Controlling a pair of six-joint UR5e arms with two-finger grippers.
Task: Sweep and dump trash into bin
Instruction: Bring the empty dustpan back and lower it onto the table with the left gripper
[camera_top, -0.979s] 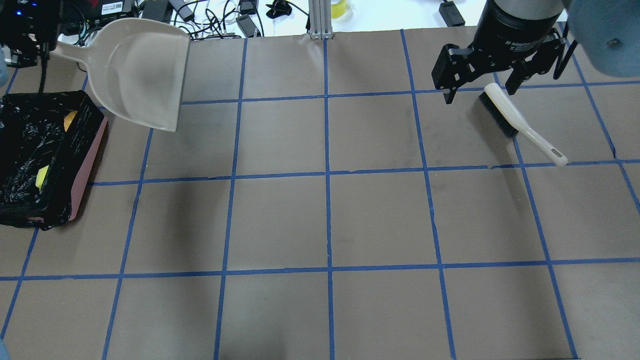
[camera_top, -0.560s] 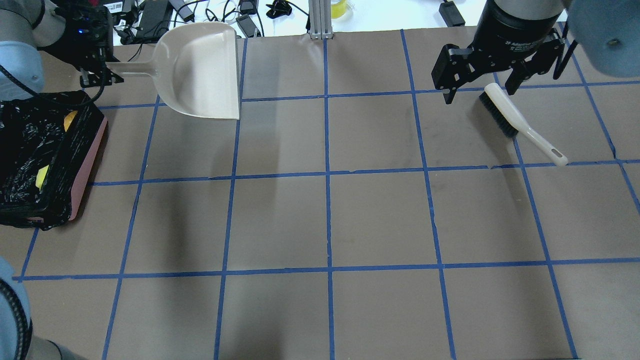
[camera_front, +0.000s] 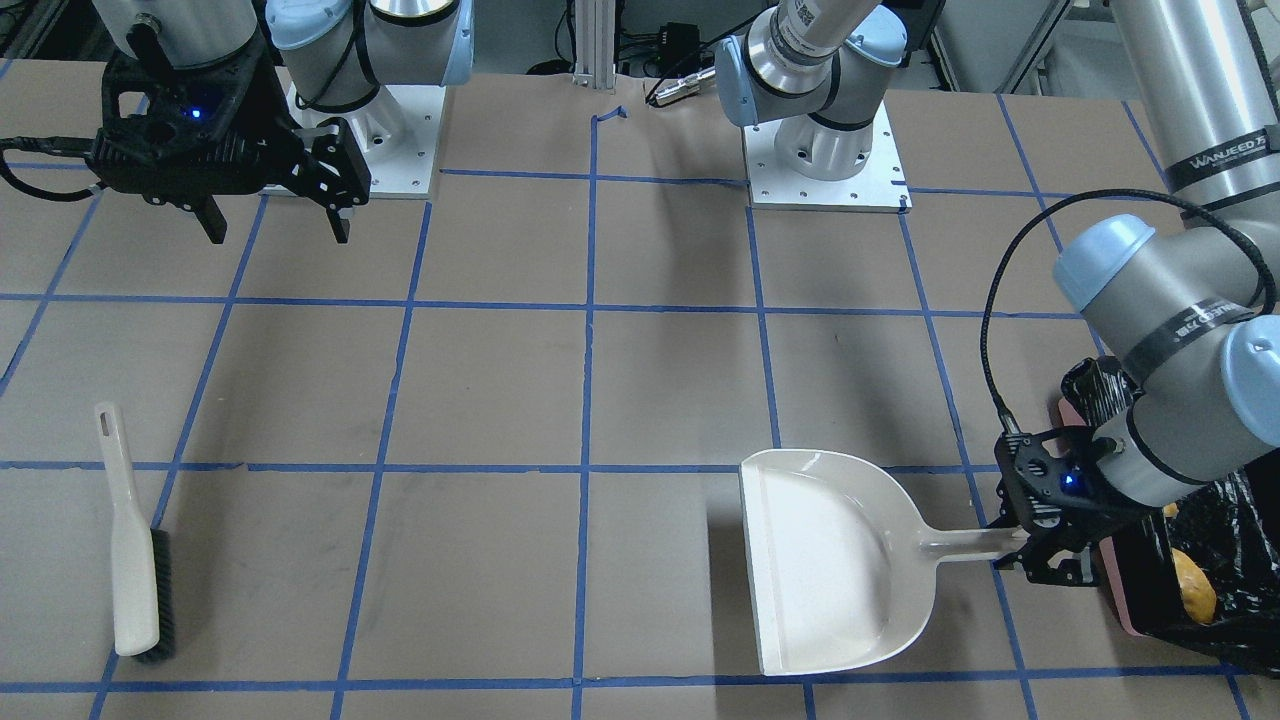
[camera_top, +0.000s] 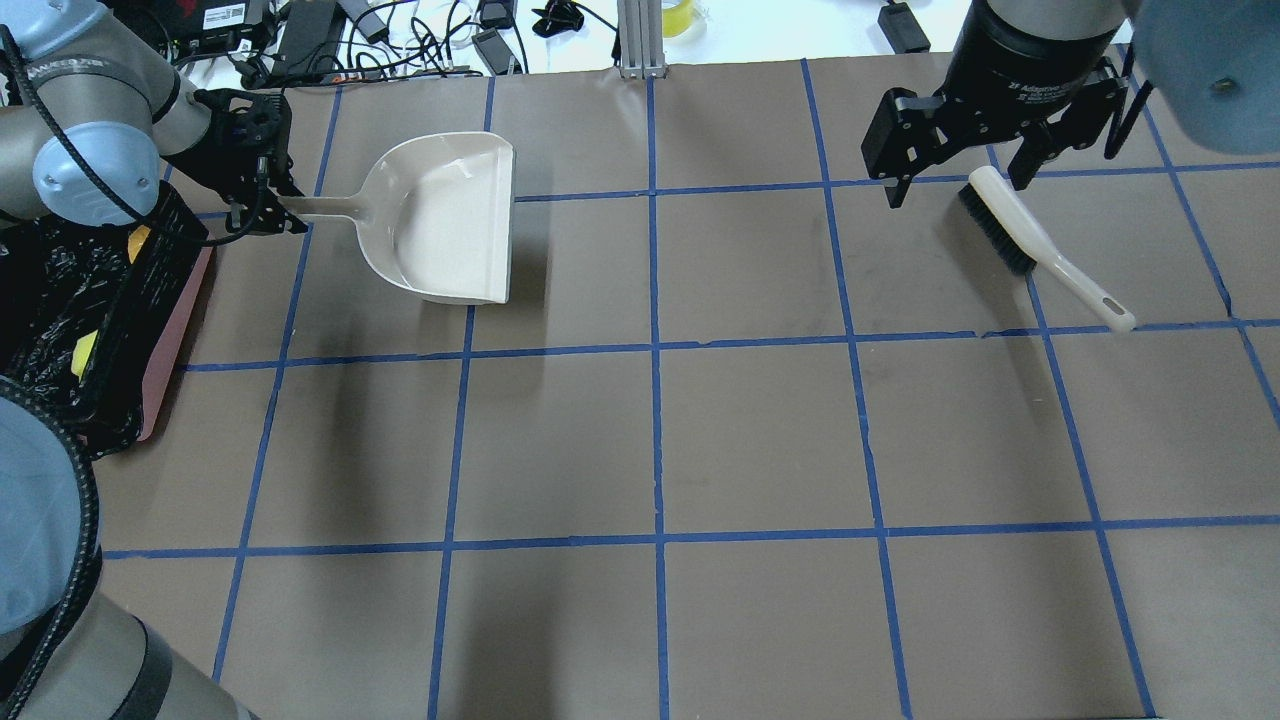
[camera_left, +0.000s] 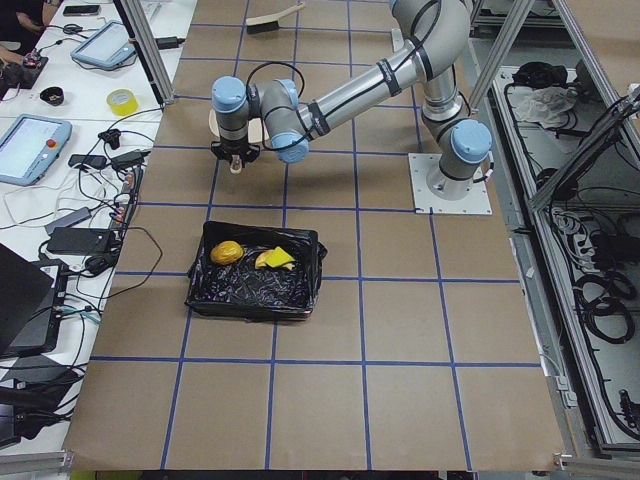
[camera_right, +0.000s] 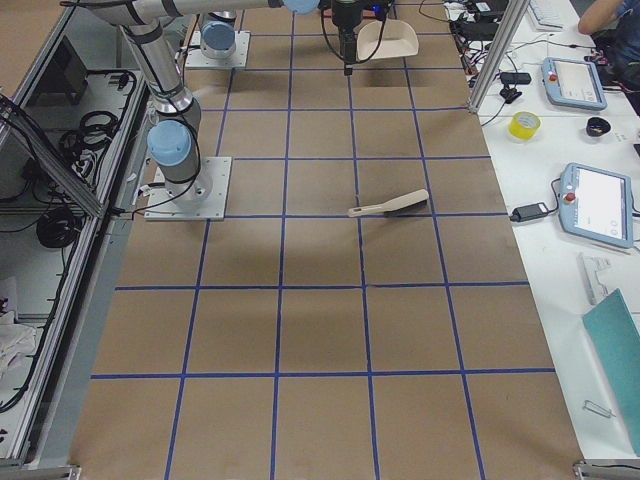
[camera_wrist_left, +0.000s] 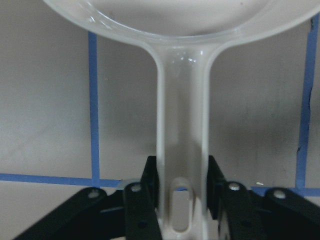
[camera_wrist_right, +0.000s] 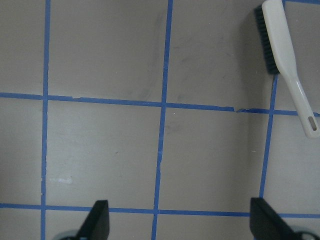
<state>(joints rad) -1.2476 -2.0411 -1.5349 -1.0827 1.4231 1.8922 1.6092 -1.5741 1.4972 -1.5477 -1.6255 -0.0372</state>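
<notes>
1. Two things show front-facing: the dustpan (camera_front: 830, 560) sits level and empty, the left gripper (camera_front: 1018, 552) pinching its handle, with the bin (camera_front: 1125, 615) at its 3 o'clock.
2. Overhead: the dustpan has swung from the bin toward 3 o'clock, so dumping looks done. The right gripper (camera_top: 958, 188) hangs spread over bare table, off to the side of the brush (camera_top: 1040, 245). The table (camera_top: 760, 440) offers free room toward 6 o'clock.
3. Left side: the trash (camera_left: 228, 252) lies inside the bin.
</notes>
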